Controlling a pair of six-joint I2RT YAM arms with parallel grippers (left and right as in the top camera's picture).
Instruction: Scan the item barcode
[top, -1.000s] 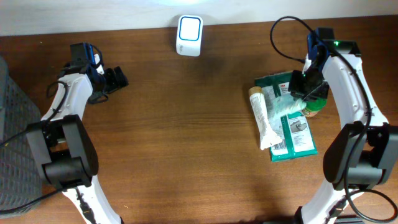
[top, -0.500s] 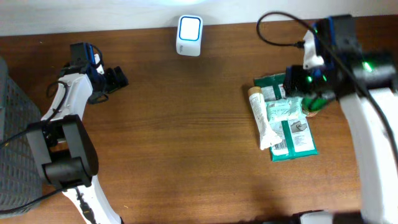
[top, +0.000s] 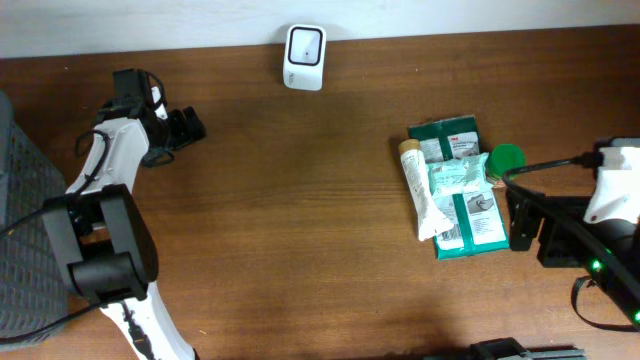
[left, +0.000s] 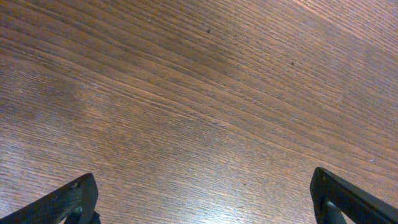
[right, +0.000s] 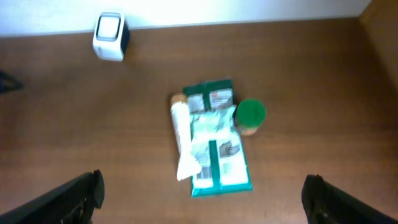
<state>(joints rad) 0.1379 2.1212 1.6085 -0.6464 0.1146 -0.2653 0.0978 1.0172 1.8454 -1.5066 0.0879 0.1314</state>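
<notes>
Packets (top: 472, 222) lie against white tube (top: 418, 190), scanner (top: 303, 57) well apart.

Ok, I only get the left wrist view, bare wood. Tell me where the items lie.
Observer: A pile of green packets with a white tube lies on the right side of the table.
Operator: Give me the scanner.
Observer: The white scanner stands at the far edge, near the middle.
Operator: Now the right pincer.
Observer: The right pincer is open and empty, high above the table.
</notes>
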